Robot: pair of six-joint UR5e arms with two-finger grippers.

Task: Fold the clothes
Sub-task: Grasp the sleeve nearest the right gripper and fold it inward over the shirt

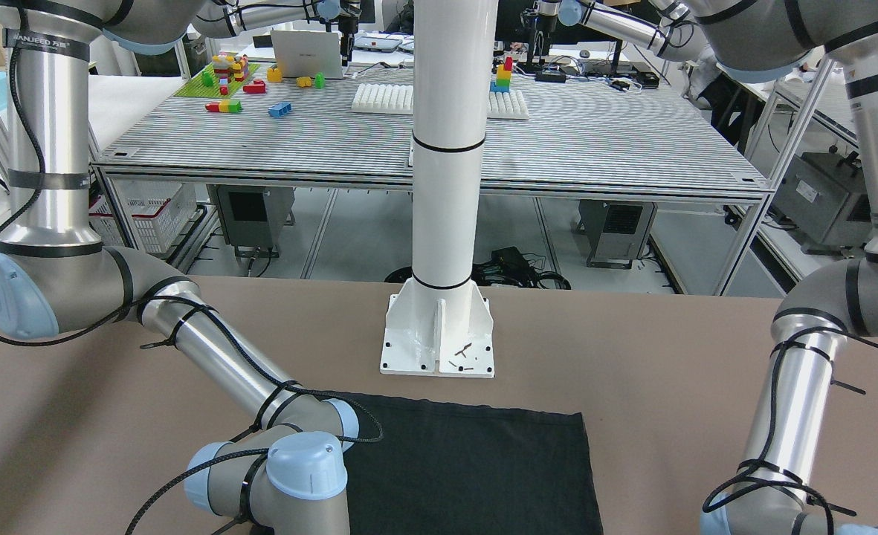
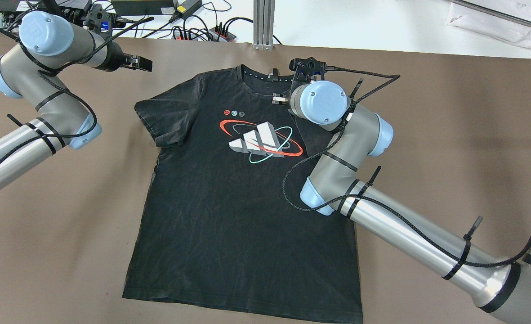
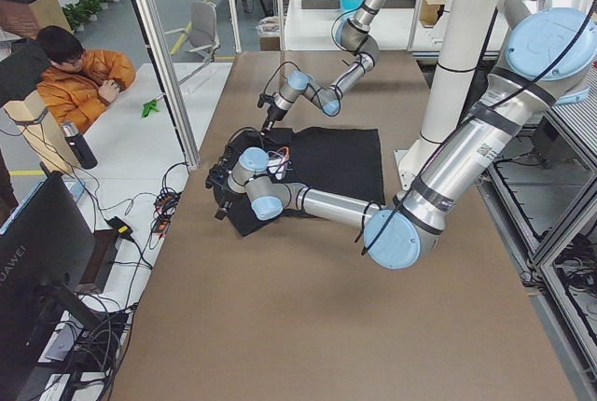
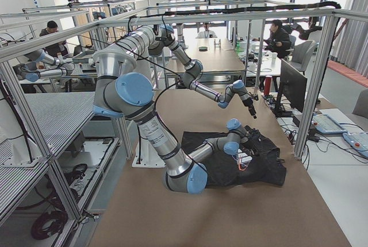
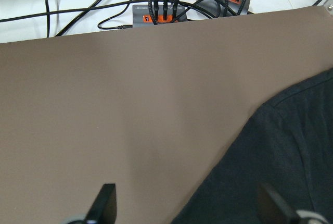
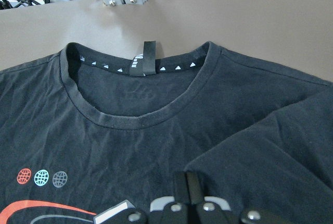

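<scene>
A black T-shirt [image 2: 229, 216] with a red, white and teal chest print lies flat, collar toward the far edge. Its right sleeve is folded in over the chest [image 2: 311, 135]. My right gripper [image 2: 278, 97] is over the shoulder by the collar. In the right wrist view its fingers [image 6: 187, 179] are together at the edge of the folded sleeve [image 6: 260, 146]. My left gripper [image 2: 145, 64] is open and empty above bare table, beyond the shirt's left sleeve [image 5: 291, 146]. In the left wrist view its fingers [image 5: 106, 203] stand wide apart. The shirt's hem shows in the front-facing view [image 1: 468, 468].
Power strips and cables [image 2: 193, 27] lie past the table's far edge, next to an aluminium post [image 2: 264, 22]. The white pillar's base [image 1: 439, 342] is bolted to the brown table on the robot's side of the hem. A seated person [image 3: 79, 75] is beyond the table.
</scene>
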